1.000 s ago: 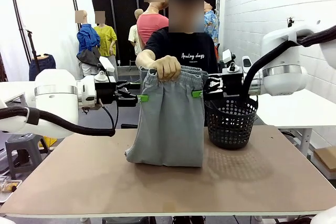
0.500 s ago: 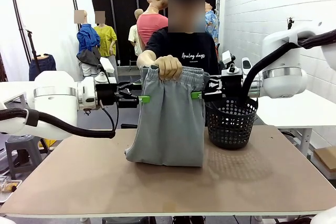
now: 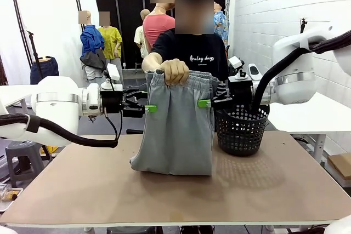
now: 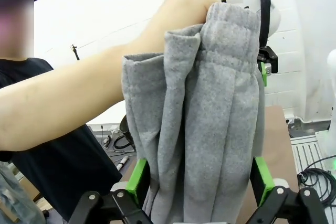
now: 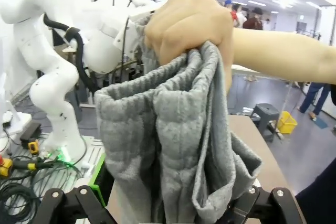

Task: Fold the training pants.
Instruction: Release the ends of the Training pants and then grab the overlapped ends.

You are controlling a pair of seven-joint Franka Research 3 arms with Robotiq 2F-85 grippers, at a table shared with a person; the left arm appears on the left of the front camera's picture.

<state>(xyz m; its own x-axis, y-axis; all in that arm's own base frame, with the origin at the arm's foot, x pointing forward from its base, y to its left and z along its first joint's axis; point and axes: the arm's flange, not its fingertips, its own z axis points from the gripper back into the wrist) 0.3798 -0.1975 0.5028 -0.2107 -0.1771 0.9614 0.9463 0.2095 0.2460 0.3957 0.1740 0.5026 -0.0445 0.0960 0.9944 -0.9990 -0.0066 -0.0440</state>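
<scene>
Handover stage: light grey jersey training pants [image 3: 178, 130] hang from the person's hand [image 3: 175, 71] just beside the black mesh basket [image 3: 240, 132], left gripper [image 3: 149, 108] and right gripper [image 3: 204, 103] straddling their edges with fingers spread, so both likely need to pinch shut next.

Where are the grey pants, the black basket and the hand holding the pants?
training pants [image 3: 175, 135], front view, middle of the hanging grey fabric.
black mesh basket [image 3: 241, 135], front view, its front mesh wall.
person's hand [image 3: 174, 71], front view, knuckles gripping the waistband.
</scene>
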